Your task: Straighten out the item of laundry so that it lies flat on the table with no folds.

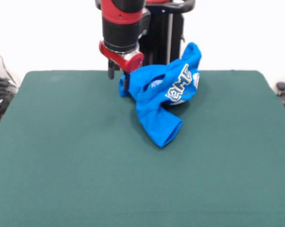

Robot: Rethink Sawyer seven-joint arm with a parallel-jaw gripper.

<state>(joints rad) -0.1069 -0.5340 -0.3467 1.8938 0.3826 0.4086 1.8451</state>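
The green table (85,179) is lying bare at the near side. Farther back, the blue T-shirt (159,101) is sitting bunched up (letters showing), one sleeve pointing this way. At its far left edge, the gripper (120,78) is hanging wide open above the table, one finger half hidden.

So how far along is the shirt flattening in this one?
Nothing looks finished: the blue T-shirt is bunched and twisted on the green table, lettering creased, one end hanging toward the front. In hand: the end effector sits at the shirt's edge; its jaws are wide open. Left: spreading the whole shirt flat.
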